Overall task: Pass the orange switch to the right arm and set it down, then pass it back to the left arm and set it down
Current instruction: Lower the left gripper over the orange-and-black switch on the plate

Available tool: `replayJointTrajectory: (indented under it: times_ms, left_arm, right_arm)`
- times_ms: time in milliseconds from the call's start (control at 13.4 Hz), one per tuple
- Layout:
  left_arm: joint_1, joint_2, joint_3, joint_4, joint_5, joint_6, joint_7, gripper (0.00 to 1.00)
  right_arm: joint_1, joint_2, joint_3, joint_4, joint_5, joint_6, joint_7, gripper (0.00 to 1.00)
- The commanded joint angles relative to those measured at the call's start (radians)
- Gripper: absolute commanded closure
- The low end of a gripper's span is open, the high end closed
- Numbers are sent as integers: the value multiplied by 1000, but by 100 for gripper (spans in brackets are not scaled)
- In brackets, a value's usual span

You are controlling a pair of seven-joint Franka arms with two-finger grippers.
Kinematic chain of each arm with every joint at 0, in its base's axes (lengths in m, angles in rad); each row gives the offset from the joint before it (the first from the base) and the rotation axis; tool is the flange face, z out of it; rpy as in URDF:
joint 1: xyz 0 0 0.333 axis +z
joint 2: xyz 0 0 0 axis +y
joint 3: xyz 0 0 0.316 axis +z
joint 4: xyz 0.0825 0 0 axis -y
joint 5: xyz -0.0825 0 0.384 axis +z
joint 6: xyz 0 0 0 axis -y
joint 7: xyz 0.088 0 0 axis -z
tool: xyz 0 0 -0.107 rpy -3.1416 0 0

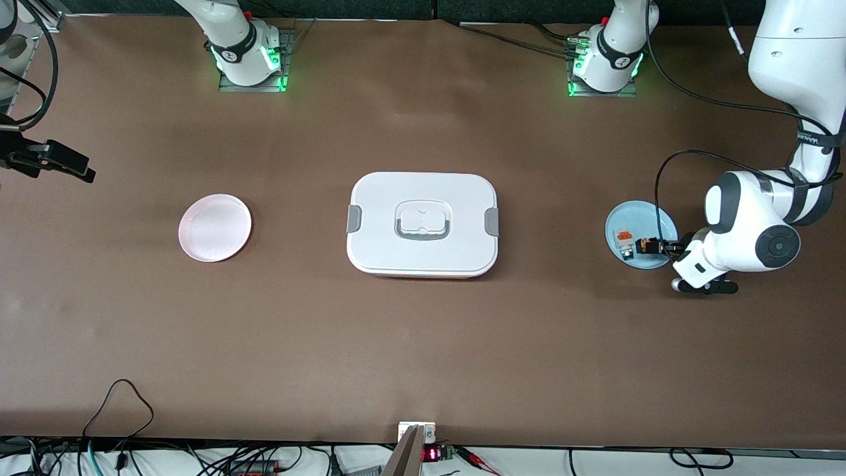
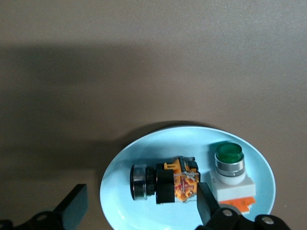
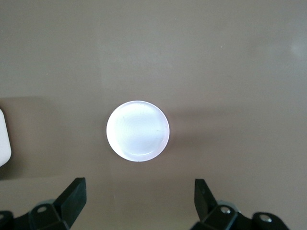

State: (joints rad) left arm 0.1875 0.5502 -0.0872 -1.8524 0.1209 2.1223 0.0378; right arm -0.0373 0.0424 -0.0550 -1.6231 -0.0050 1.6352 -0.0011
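The right gripper [image 3: 139, 199] hangs wide open, high over the pink plate [image 1: 215, 227]. The box [image 1: 423, 225] sits mid-table. On the blue plate [image 1: 628, 215], the orange switch [image 2: 163, 181] lies between the left gripper's [image 2: 139, 208] spread fingers, seemingly untouched.

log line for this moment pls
left gripper: open, low over blue plate at orange switch | right gripper: open, above pink plate, waiting | box: mid-table, closed

The brown table [image 1: 423, 344] carries a pink plate [image 1: 215, 227], the box [image 1: 423, 225] and a blue plate [image 1: 631, 215].
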Motion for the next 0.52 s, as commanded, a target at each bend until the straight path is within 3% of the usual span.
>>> replayJointTrajectory:
  times_ms: [0,448]
  left_arm:
    - [12,13,-8,-19,13,34,2,0]
    - [3,25,-11,-19,6,35,-44,0]
  right_arm:
    - [-1,-12,7,6,3,-32,-14,0]
    - [-7,-7,-2,38,3,-71,-14,0]
